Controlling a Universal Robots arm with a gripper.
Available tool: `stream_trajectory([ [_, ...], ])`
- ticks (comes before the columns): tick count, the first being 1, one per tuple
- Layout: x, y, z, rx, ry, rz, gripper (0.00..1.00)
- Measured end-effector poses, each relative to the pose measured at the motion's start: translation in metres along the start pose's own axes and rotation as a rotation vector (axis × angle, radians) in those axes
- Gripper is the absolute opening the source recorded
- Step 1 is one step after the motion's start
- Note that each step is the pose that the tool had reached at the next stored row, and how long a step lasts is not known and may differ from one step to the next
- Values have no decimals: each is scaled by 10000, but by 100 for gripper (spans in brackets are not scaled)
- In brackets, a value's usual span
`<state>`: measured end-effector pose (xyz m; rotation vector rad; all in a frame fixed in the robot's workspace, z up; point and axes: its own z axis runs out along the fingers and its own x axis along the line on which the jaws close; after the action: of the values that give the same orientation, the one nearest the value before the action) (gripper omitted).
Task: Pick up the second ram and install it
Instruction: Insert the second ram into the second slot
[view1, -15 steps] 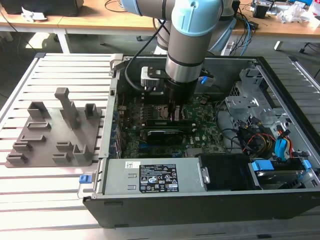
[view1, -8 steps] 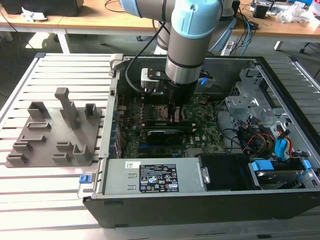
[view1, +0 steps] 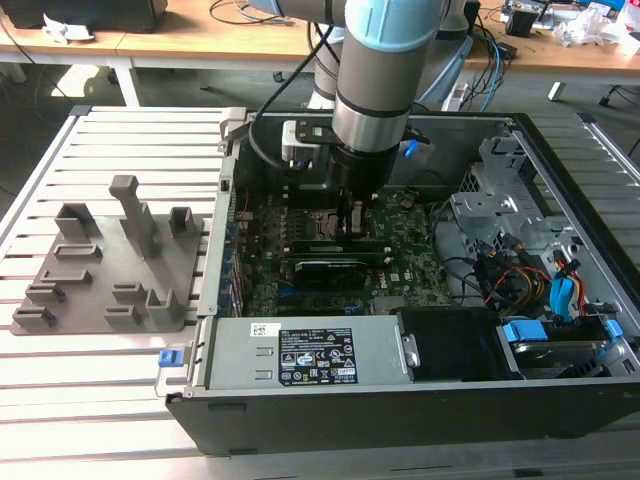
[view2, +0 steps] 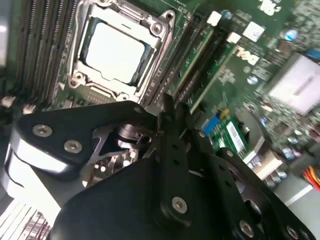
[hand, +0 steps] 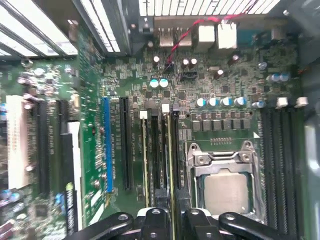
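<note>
First wrist view has the gripper (hand: 170, 220) low over the motherboard (hand: 200, 75), fingers part open just above the second ram (hand: 170, 150), which stands on edge in its slot straight ahead of the fingertips, beside the processor socket (hand: 225, 185).

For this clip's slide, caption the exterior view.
Arm's gripper lowered over the motherboard slots inside the open computer case.

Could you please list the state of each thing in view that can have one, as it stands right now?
Computer case: lying on its side, panel off, interior exposed.
Processor socket: frame shut over the chip, no cooler on it.
Second ram: on edge in a slot beside the socket, under the gripper.
Gripper: lowered over the slots, jaws astride the stick.
Gray fixture: holds no sticks.
</note>
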<state>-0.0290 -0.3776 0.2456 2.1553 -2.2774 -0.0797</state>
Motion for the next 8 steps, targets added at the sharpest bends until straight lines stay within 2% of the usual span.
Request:
stream_trajectory([
  [2, -40, 7, -142, 9, 178, 6, 22],
  [3, -57, 11, -210, 15, 277, 10, 11],
  [4, -59, 11, -236, 15, 287, 9, 11],
  [8, -59, 12, -241, 16, 287, 11, 11],
])
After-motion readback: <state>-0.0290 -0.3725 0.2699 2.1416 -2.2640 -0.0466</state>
